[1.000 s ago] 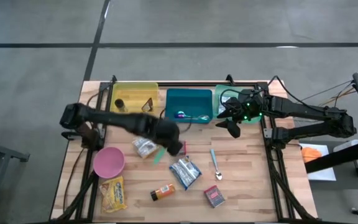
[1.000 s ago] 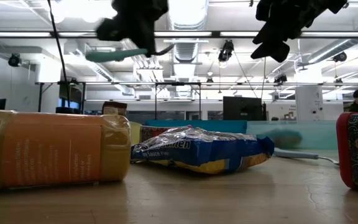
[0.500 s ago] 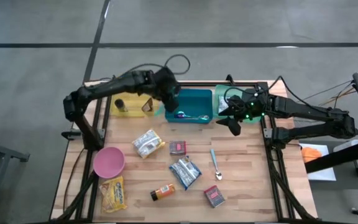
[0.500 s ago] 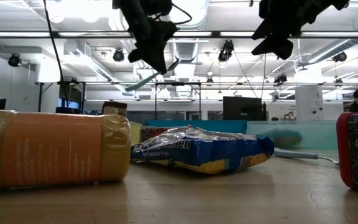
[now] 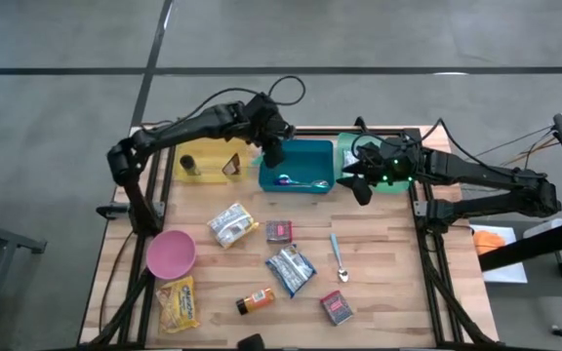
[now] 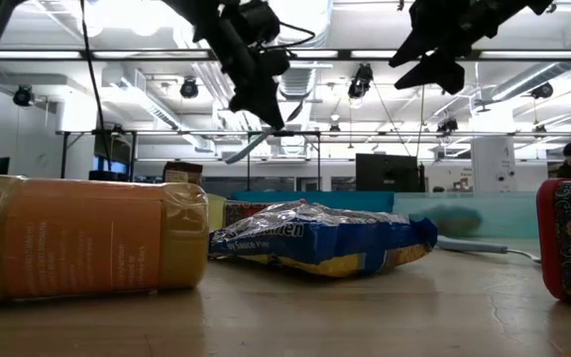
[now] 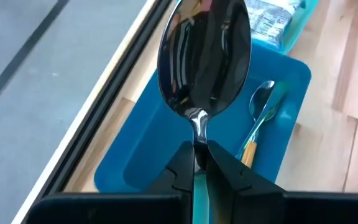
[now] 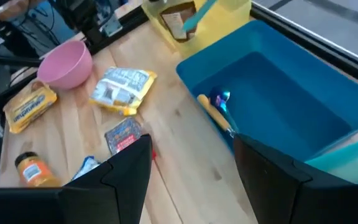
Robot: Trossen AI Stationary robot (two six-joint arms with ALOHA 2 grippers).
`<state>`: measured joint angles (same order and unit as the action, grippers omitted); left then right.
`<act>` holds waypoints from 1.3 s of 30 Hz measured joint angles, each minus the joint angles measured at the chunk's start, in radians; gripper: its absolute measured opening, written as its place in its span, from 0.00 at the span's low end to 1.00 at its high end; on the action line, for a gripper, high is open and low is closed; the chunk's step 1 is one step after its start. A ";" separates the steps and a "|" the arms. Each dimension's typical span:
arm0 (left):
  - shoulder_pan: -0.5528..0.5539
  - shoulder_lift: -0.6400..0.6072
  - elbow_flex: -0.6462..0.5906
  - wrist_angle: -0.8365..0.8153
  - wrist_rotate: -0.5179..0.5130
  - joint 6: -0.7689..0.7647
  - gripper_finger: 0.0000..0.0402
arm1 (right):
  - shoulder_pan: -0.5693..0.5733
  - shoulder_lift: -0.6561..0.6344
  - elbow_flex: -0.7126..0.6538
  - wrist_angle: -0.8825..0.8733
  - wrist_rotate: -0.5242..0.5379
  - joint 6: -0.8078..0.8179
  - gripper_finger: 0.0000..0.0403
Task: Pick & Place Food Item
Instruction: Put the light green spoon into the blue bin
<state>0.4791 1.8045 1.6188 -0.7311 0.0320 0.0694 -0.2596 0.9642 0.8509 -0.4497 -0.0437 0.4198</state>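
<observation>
My left gripper [image 5: 274,154] hangs over the left end of the blue bin [image 5: 305,156], shut on a spoon [image 7: 204,56] with a metal bowl and a teal handle. Another spoon [image 7: 261,109] lies in that bin. My right gripper [image 5: 361,189] stands open in the air by the green bin [image 5: 386,183], with nothing between its fingers. Food lies flat on the table: a silver-yellow packet [image 5: 230,224], a blue chip bag [image 5: 290,269], an orange bottle [image 5: 256,301] on its side and a yellow snack bag [image 5: 179,302]. My left gripper pinches the spoon at its neck [image 7: 199,132], where the metal bowl meets the teal handle, between its two fingertips. The fingers slant down from the table's left. The bowl stands clear beyond the fingertips. The spoon is lifted clear over the bin and tilted, its handle end [image 6: 234,154] lowest.
A yellow bin [image 5: 208,146] holding a brown item stands left of the blue one. On the table are a pink bowl [image 5: 171,253], a small red box [image 5: 279,231], a patterned box [image 5: 337,307] and a teal-handled spoon [image 5: 339,255]. Bare wood lies at the near right.
My left gripper has swung from above the middle of the table toward the far edge, carrying the spoon clear of the table to over the blue bin. Its wrist has rolled, turning the spoon from level to tilted. My right gripper has stayed in place, turning a little.
</observation>
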 joint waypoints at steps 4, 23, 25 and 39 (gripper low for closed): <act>0.002 0.028 0.000 0.005 0.011 0.044 0.05 | 0.000 0.000 0.000 0.020 0.006 0.001 0.55; -0.027 0.158 -0.003 0.119 0.060 0.055 0.05 | 0.000 0.002 0.000 0.043 0.024 0.045 0.55; -0.029 0.167 -0.002 0.108 0.062 0.055 0.05 | 0.000 0.002 0.000 0.043 0.024 0.045 0.55; -0.033 0.197 -0.023 -0.057 0.062 0.087 0.05 | 0.000 0.002 0.000 0.043 0.021 0.076 0.55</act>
<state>0.4458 2.0010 1.5959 -0.7880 0.0940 0.1567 -0.2592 0.9657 0.8505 -0.4068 -0.0228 0.4957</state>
